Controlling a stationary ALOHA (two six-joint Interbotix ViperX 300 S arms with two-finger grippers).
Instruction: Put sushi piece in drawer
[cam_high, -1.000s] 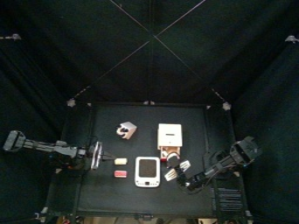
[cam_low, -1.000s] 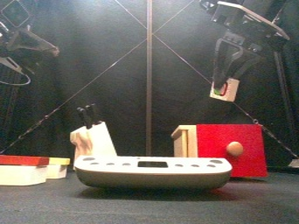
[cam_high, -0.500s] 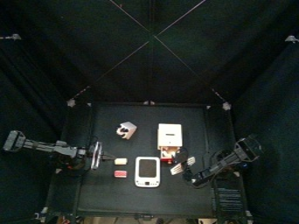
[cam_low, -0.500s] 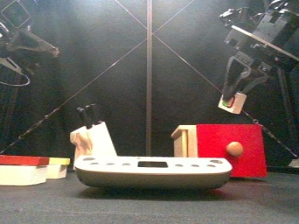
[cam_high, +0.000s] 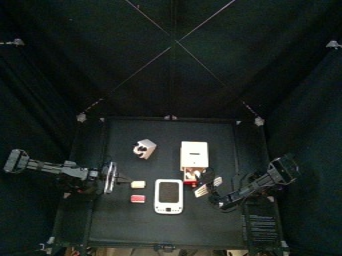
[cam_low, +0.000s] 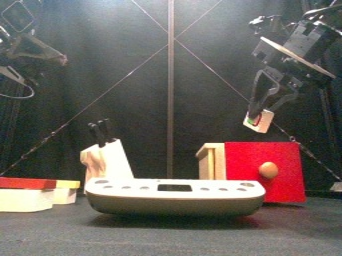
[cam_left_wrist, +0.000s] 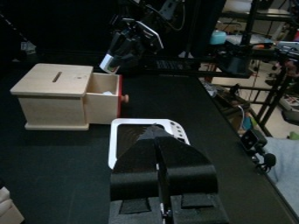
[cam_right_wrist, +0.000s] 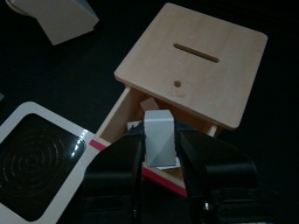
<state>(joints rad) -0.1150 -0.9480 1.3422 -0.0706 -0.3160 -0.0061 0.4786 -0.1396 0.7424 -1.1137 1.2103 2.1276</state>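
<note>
Holding sushi piece (cam_right_wrist: 160, 138) pinched in right gripper (cam_low: 262, 115), high above open drawer (cam_right_wrist: 176, 87) at table's right so I can line up the drop | left gripper (cam_left_wrist: 163, 157) rests far left, jaws pressed together
</note>
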